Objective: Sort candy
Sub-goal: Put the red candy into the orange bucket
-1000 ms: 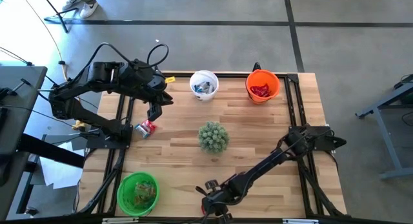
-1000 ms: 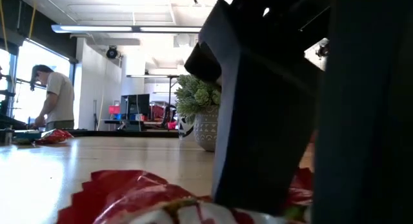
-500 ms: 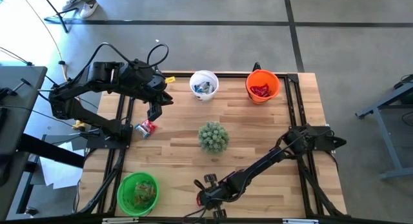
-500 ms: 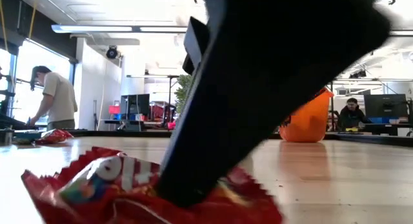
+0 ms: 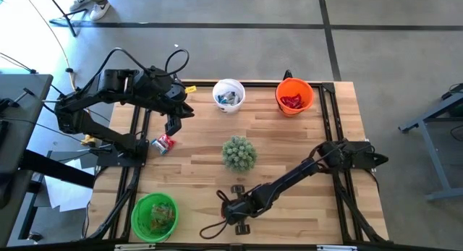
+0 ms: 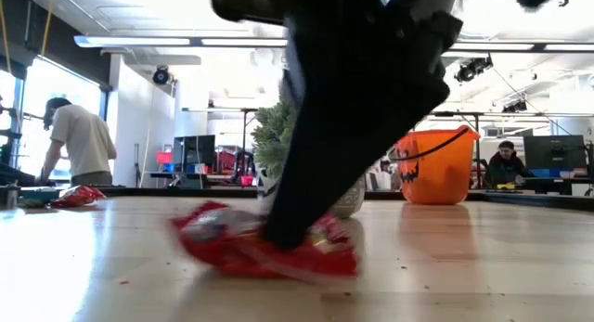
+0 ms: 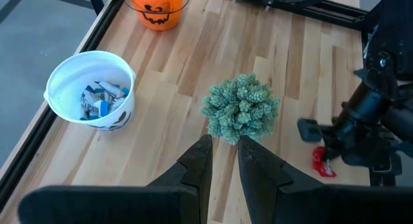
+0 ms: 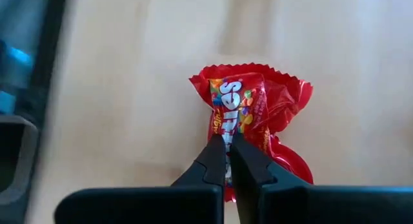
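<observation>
From above, the right tool (image 5: 226, 205) sits low on the pale wooden tabletop (image 5: 289, 150) near its front edge, below the spiky green plant (image 5: 239, 153); its tips cannot be made out there. The left tool (image 5: 172, 126) hangs high above a second red packet (image 5: 164, 143) at the left edge. At table height, a crinkled, shiny red candy packet (image 6: 264, 243) is gripped between the dark right fingers. Past the left wrist, its two fingers (image 7: 197, 166) stand slightly apart, holding nothing; the white bucket (image 7: 90, 88) holds blue-and-white wrappers. Past the right wrist, the fingers (image 8: 213, 161) are pinched tight on the red packet's (image 8: 255, 108) crumpled foil, hiding its lower part.
</observation>
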Controlling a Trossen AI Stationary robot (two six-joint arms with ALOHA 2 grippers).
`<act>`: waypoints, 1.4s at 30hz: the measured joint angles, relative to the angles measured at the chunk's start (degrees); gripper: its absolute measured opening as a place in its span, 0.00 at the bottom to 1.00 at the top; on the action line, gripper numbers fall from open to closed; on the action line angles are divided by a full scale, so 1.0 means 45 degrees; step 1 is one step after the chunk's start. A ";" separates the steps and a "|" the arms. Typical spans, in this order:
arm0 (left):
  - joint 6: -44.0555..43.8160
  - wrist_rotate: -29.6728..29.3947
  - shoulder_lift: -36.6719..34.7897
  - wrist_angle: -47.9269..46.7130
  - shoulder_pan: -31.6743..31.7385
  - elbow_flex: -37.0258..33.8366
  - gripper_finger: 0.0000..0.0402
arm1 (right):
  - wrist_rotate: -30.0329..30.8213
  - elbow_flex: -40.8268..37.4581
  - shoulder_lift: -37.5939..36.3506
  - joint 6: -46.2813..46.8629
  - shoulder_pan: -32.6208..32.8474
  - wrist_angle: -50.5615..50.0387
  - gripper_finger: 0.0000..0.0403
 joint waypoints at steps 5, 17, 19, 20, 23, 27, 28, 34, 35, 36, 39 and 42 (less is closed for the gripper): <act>0.0081 0.0004 0.0000 -0.0006 -0.0004 0.0010 0.16 | 0.0753 -0.0028 -0.0863 0.0130 -0.0170 -0.1340 0.00; 0.0425 0.0002 0.0000 -0.0005 -0.0004 0.0010 0.16 | 0.4237 0.0034 -0.3483 0.0361 -0.0903 -0.2804 0.00; 0.0521 0.0005 0.0000 -0.0005 -0.0004 0.0010 0.16 | 0.5278 0.0034 -0.3983 0.0077 -0.1135 -0.2770 0.00; 0.0567 0.0000 0.0000 -0.0005 -0.0004 0.0010 0.16 | 0.5817 0.0037 -0.4229 -0.0030 -0.1248 -0.2767 0.00; 0.0636 0.0000 0.0000 -0.0005 -0.0004 0.0010 0.16 | 0.7217 0.0044 -0.4866 -0.0270 -0.1660 -0.2791 0.00; 0.0639 -0.0208 0.0000 -0.0005 -0.0004 0.0010 0.16 | 0.8709 0.0048 -0.5661 -0.0278 -0.2264 -0.3367 0.00; 0.0641 -0.0258 0.0000 -0.0005 -0.0004 0.0010 0.16 | 0.9057 0.0053 -0.5850 -0.0226 -0.2423 -0.3652 0.00; 0.0952 -0.0653 0.0000 -0.0003 0.0001 0.0010 0.16 | 1.0209 0.0058 -0.6764 0.1314 -0.3585 -0.7142 0.00; 0.0955 -0.0666 0.0000 -0.0005 0.0001 0.0010 0.16 | 1.0220 0.0058 -0.6867 0.1670 -0.3820 -0.7965 0.00; 0.0962 -0.0680 0.0000 0.0000 0.0001 0.0010 0.16 | 1.0217 0.0058 -0.6956 0.2047 -0.4042 -0.8773 0.00; 0.0962 -0.0725 0.0000 0.0000 0.0001 0.0010 0.16 | 1.0209 0.0058 -0.7098 0.3313 -0.4799 -1.0996 0.00; 0.0967 -0.0933 0.0000 0.0000 0.0001 0.0010 0.16 | 1.0214 0.0066 -0.7128 0.4155 -0.5600 -1.2695 0.00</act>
